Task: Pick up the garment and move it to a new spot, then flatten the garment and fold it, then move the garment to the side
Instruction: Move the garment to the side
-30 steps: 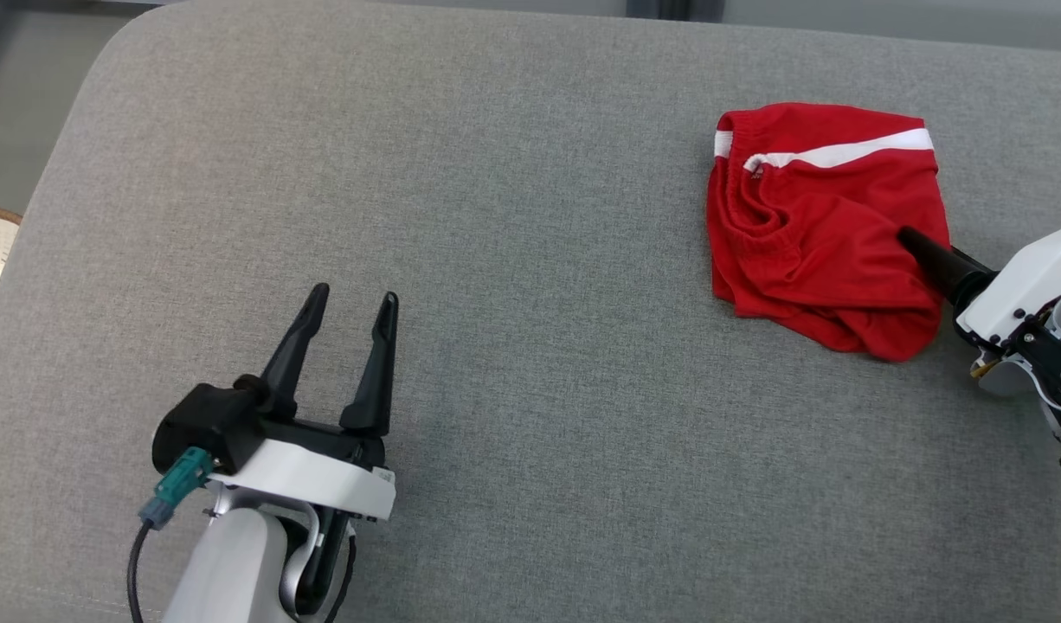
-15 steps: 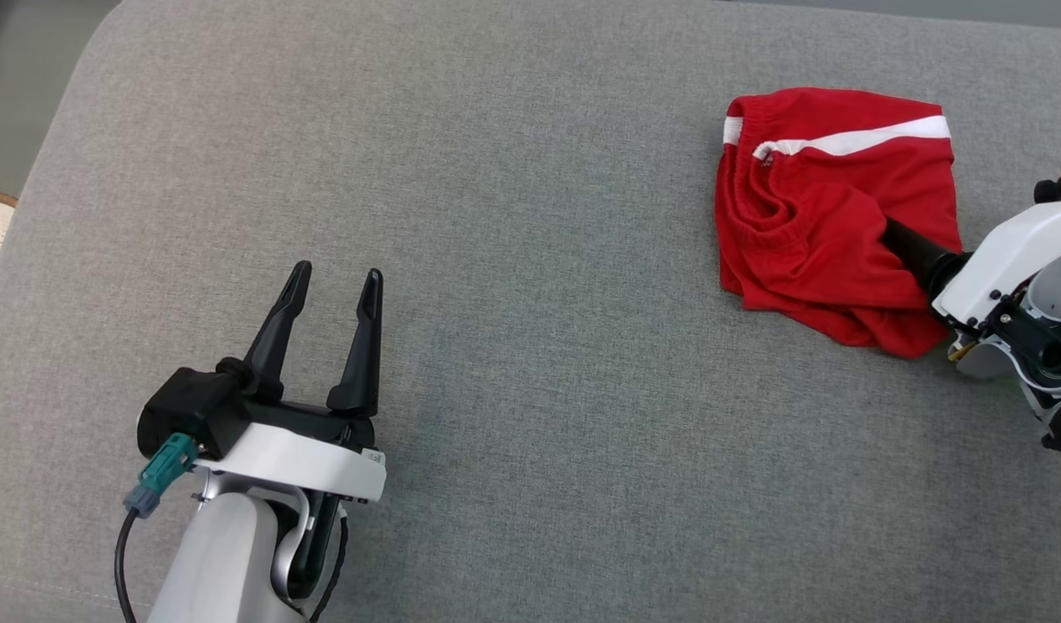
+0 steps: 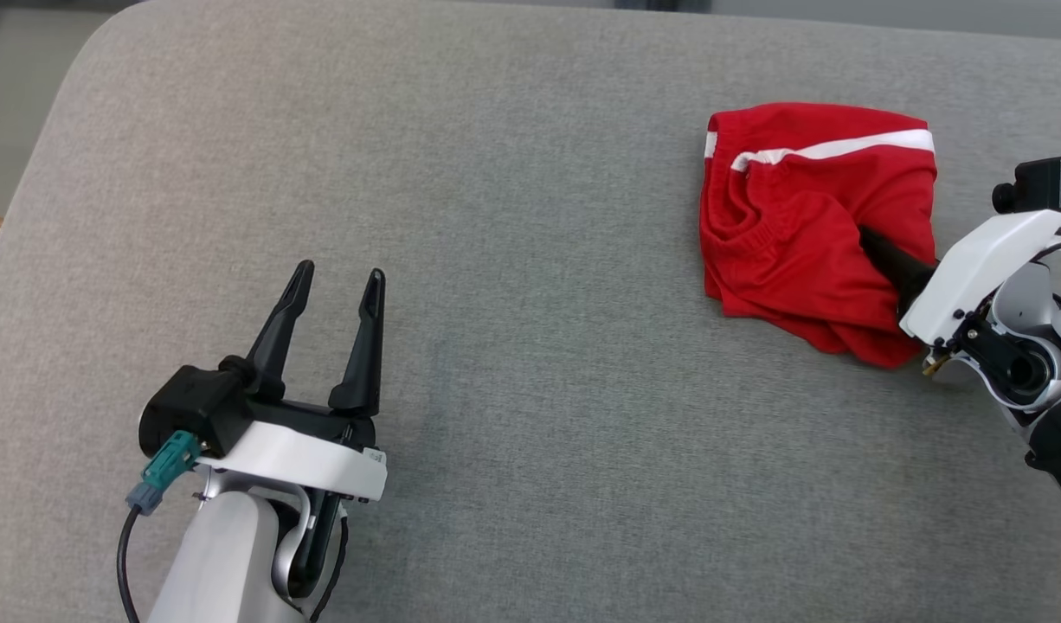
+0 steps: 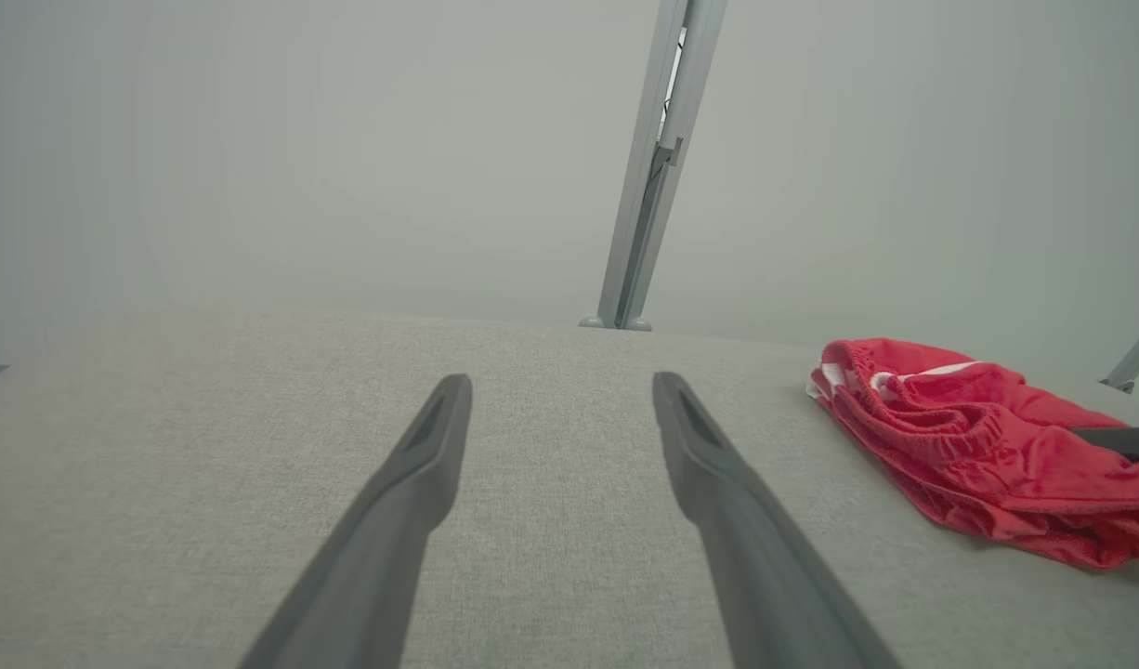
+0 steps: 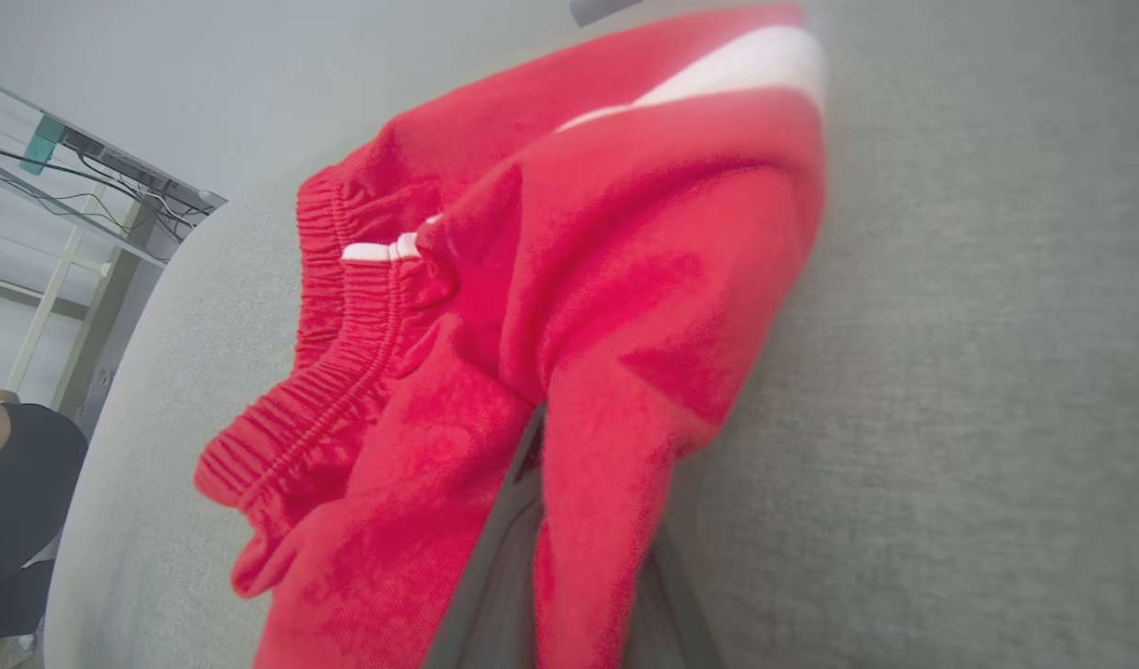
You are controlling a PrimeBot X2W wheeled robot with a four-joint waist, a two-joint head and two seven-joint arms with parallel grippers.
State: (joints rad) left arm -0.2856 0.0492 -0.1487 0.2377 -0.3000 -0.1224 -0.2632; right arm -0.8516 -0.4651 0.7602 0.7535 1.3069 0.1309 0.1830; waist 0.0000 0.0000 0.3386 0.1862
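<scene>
2 pincers showed on my feeds. The right pincer (image 3: pixel 877 247) was pinched narrow on a fold of the red shorts (image 3: pixel 807 225). In its own wrist view a ridge of red cloth ran up between its 2 grey fingers (image 5: pixel 495 576), which sat close on either side of it. From the head camera I saw 1 dark finger lying on top of the cloth, its tip pointing toward the crumpled elastic waistband (image 3: pixel 755 229). The other finger was hidden under the cloth. The shorts lay bunched on the grey upholstered surface (image 3: pixel 530 260), spreading ahead of that pincer's tips, with the white stripe (image 3: pixel 842 147) along the edge farthest from its wrist. I could not tell whether the cloth was lifted off the surface at the pinch.

The left pincer (image 3: pixel 340 270) stood wide, its 2 fingers spread with bare grey fabric showing between them. The shorts were well apart from it, off to its right and a little ahead of its tips. Straight ahead of it, past the far edge of the surface, a pale metal post (image 4: pixel 648 167) rose against a plain wall.
</scene>
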